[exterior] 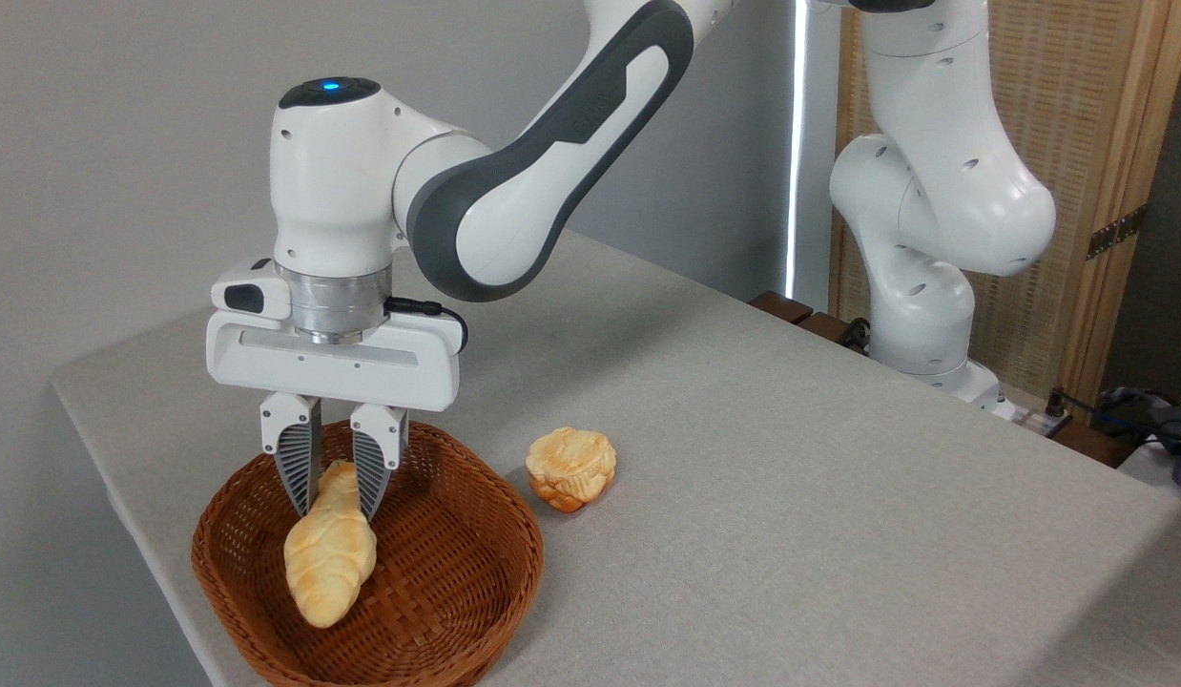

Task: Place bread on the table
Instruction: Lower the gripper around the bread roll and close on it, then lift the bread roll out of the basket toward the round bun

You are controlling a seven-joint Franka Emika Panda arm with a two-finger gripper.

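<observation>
Sitting nearest the camera at the front left of the desk point(839, 496), a brown woven wicker basket point(457, 592) holds the bread point(330, 558); the pale-golden braided loaf tilts, its lower end toward the basket floor and its upper tapered end raised between the fingers; whether the lower end touches the weave or hangs just clear cannot be told. The gripper point(335, 482) points down at a slight tilt into the basket, its two dark ribbed fingers point(297, 468) closed in on the loaf's upper end, pinching it from either side. Above them the white hand body tilts slightly, joined by a metal flange to a nearly upright wrist segment with a blue light glowing on its top cap; a black cable plugs in at the side of the flange. No brand, label or readable writing shows on the arm or on anything else. Just right of the basket, apart from it, a small round browned bun point(571, 468) rests on the grey cloth. Farther back the arm point(552, 162) slants up and right, then descends in white joints to its base at the desk's far right edge; behind stands a wooden screen point(1096, 114).
</observation>
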